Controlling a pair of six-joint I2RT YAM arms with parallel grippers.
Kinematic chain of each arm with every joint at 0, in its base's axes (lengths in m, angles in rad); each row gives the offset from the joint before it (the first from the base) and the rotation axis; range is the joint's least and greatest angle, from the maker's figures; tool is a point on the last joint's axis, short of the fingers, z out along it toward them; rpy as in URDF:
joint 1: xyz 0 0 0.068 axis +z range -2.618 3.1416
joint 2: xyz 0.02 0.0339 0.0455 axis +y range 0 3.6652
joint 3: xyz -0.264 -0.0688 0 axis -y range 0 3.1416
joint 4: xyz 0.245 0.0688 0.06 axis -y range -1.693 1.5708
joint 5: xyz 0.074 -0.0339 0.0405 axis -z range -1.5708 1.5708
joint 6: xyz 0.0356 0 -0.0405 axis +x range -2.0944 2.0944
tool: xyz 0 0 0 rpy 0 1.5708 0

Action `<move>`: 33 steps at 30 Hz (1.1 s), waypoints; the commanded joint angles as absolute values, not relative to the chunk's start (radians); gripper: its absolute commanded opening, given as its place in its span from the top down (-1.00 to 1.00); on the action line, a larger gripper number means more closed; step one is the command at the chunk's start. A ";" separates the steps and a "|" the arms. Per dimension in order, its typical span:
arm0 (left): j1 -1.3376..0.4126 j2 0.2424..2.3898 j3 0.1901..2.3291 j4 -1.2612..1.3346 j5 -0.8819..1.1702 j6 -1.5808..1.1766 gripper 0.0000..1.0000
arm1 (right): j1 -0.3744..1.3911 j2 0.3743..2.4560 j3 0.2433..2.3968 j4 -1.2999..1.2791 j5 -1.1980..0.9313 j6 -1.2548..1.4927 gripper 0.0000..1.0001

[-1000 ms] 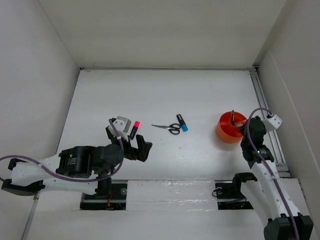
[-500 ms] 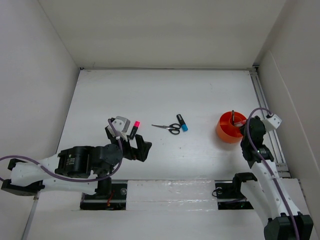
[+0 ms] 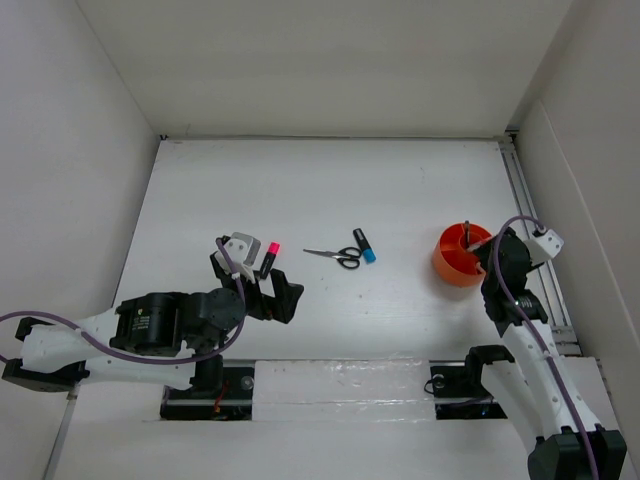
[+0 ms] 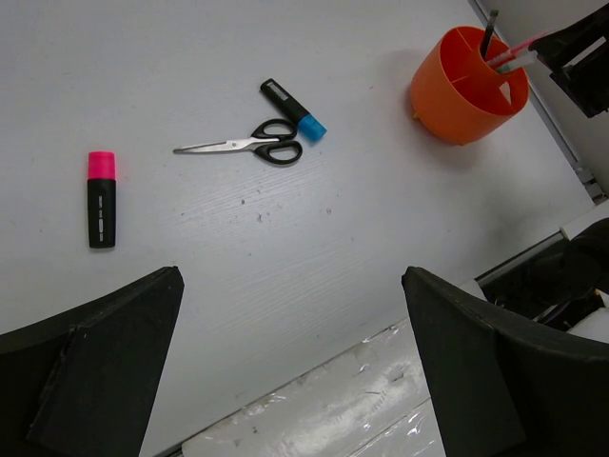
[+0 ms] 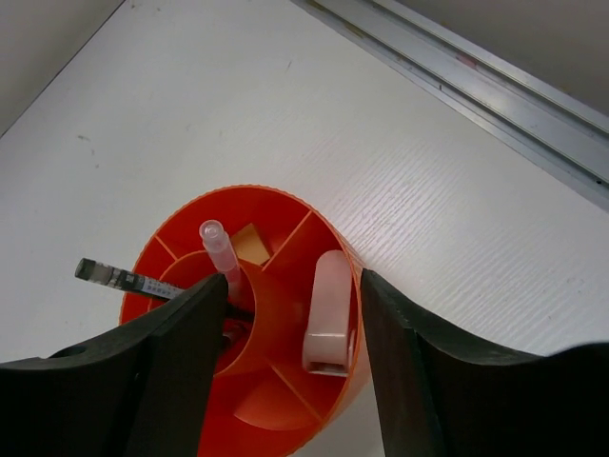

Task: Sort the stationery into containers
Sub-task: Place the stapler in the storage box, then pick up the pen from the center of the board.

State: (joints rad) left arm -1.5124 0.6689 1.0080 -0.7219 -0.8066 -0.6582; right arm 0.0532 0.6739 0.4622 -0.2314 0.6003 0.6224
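The orange cup (image 3: 455,268) stands at the right; it also shows in the left wrist view (image 4: 455,103) and the right wrist view (image 5: 285,409). It holds a dark pen (image 5: 122,278), a clear-capped pen (image 5: 217,249), a tan eraser (image 5: 249,244) and a pale pink oblong item (image 5: 328,309). My right gripper (image 5: 295,281) is open just above the cup, its jaws either side of the pale item and apart from it. The pink-capped marker (image 4: 101,198), scissors (image 4: 249,148) and blue-capped marker (image 4: 295,109) lie on the table. My left gripper (image 4: 290,276) is open and empty, near the pink-capped marker (image 3: 269,254).
White walls close in the table on the left, back and right. A metal rail (image 3: 530,220) runs along the right edge beside the cup and shows in the right wrist view (image 5: 495,95). The arm bases and their mounting plate (image 3: 330,385) are at the near edge.
My right gripper has opened wider. My left arm has barely moved. The items on the table are where they were.
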 commanded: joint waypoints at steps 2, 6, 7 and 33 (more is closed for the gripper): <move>-1.514 0.661 1.006 -0.692 -0.810 -0.644 -1.00 | 0.048 0.652 0.497 -0.212 0.601 0.627 -0.44; -1.514 0.652 1.006 -0.692 -0.810 -0.644 -1.00 | 0.048 0.617 0.497 -0.233 0.581 0.638 -0.45; -1.514 0.652 1.006 -0.692 -0.810 -0.644 -1.00 | 0.048 0.608 0.497 -0.233 0.569 0.638 -0.45; -1.424 0.920 0.957 -0.731 -0.944 -1.244 -1.00 | 0.171 0.761 1.041 -0.388 0.174 0.517 -1.00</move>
